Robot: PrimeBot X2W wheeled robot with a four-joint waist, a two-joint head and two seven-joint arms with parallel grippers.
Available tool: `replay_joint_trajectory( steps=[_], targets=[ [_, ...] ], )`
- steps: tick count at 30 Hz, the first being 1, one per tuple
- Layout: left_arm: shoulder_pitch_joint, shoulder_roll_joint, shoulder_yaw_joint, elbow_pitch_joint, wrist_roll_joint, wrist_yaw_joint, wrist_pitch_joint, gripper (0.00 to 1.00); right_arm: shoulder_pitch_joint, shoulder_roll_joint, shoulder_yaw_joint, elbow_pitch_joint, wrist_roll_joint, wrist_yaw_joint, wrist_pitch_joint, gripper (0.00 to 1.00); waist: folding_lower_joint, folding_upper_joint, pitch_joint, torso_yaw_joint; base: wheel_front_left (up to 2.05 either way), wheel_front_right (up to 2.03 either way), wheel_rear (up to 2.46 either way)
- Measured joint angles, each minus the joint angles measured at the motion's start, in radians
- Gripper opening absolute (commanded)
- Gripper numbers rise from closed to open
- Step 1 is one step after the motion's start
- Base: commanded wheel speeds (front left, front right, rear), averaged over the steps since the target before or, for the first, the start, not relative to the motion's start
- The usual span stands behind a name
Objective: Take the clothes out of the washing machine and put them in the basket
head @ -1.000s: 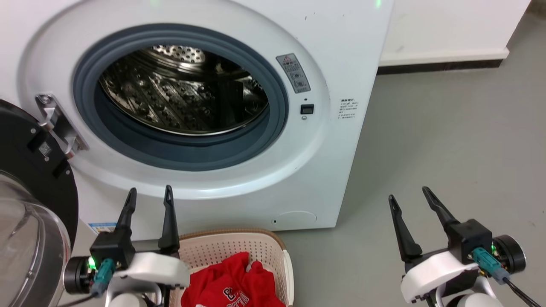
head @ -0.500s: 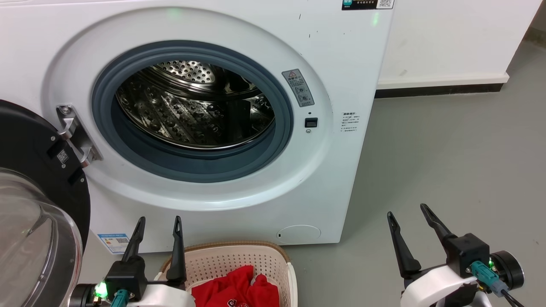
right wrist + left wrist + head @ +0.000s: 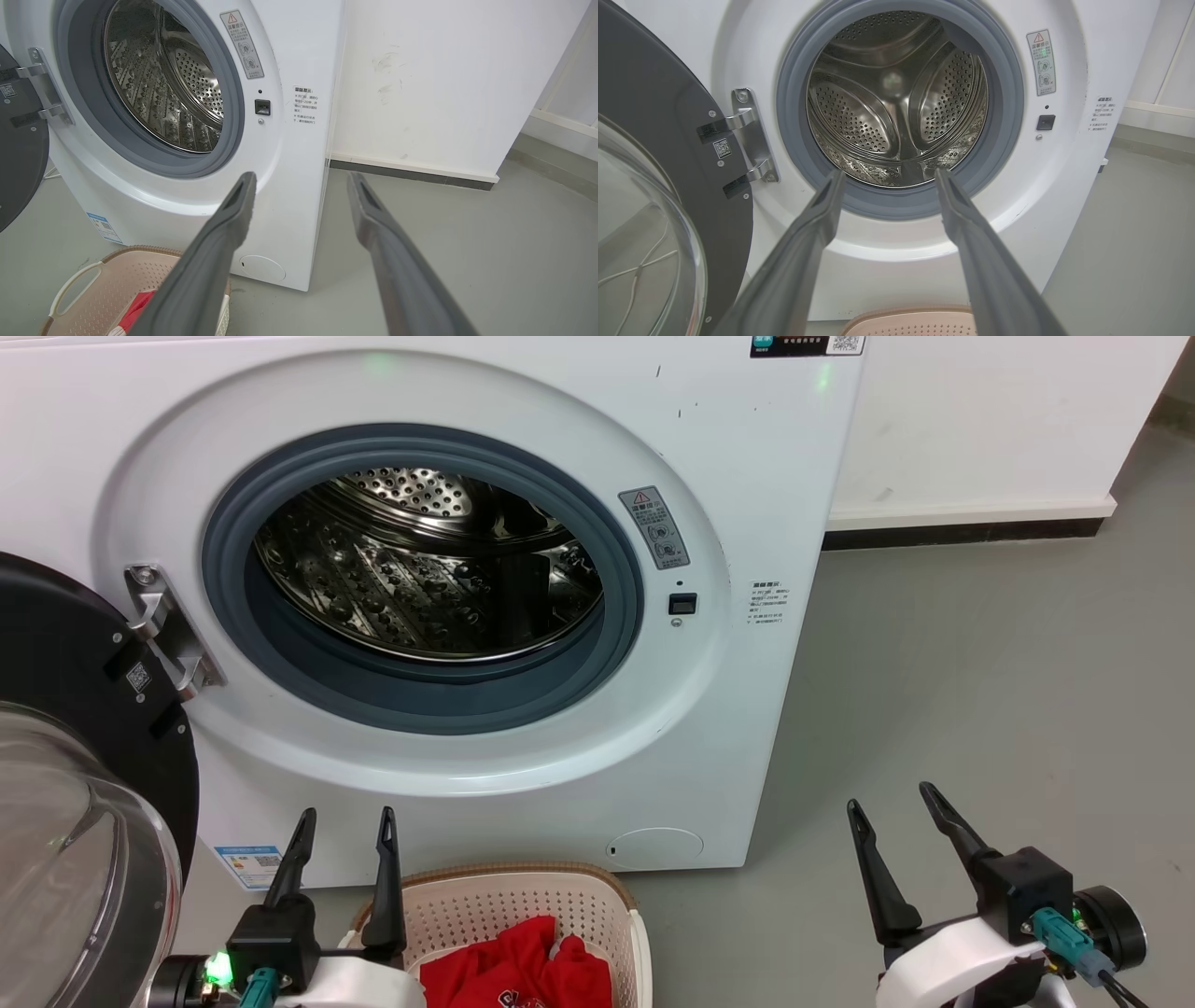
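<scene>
The white washing machine (image 3: 747,476) stands with its black-framed glass door (image 3: 65,784) swung open to the left. Its steel drum (image 3: 420,569) shows bare metal, and the left wrist view looks straight into that drum (image 3: 896,107). On the floor in front sits the cream basket (image 3: 560,896) with red clothes (image 3: 513,971) lying in it. My left gripper (image 3: 345,817) hovers open at the basket's left rim, holding nothing. My right gripper (image 3: 892,798) is open over the floor to the right of the machine. The basket (image 3: 107,280) and a red scrap of clothes (image 3: 140,310) appear in the right wrist view.
Grey floor (image 3: 980,691) stretches to the right of the machine. A white wall with a dark skirting strip (image 3: 962,481) runs behind it. The open door takes up the space at my left.
Since a second ago the head camera has tilted up, so the machine sits lower in the picture and both grippers show lower. Over the last half second nothing has visibly moved.
</scene>
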Motion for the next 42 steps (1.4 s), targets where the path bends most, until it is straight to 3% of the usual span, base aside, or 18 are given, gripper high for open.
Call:
replay_joint_trajectory(
  steps=[1, 2, 6, 23, 42],
  targets=[
    [0.0, 0.001, -0.001, 0.0, -0.002, 0.0, 0.0, 1.0, 0.0, 0.0, 0.0, 0.0, 0.0, 0.0, 0.0, 1.0, 0.0, 0.0, 0.0, 0.0, 0.0, 0.0, 0.0],
    [0.001, 0.001, -0.001, 0.002, -0.006, 0.0, 0.0, 0.0, 0.0, 0.0, 0.0, 0.002, 0.0, 0.0, 0.0, 0.0, 0.0, 0.0, 0.0, 0.0, 0.0, 0.0, 0.0],
    [0.013, -0.004, 0.002, 0.038, -0.021, -0.001, 0.011, 0.0, 0.019, 0.0, 0.003, 0.028, 0.016, 0.0, 0.0, 0.0, 0.0001, 0.0, 0.001, 0.001, 0.0, 0.0, 0.0],
    [-0.011, -0.009, 0.035, 0.064, -0.356, -0.035, 0.089, 0.0, 0.0, -0.016, -0.014, 0.067, 0.393, 0.0, 0.021, 0.0, 0.0001, 0.0, 0.005, 0.01, 0.0, 0.0, 0.0],
    [-0.041, -0.017, 0.063, 0.087, -0.662, -0.064, 0.158, 0.0, -0.028, -0.028, -0.039, 0.1, 0.724, 0.0, 0.047, 0.0, 0.0001, 0.0, 0.01, 0.019, 0.0, 0.0, 0.0]
  ],
)
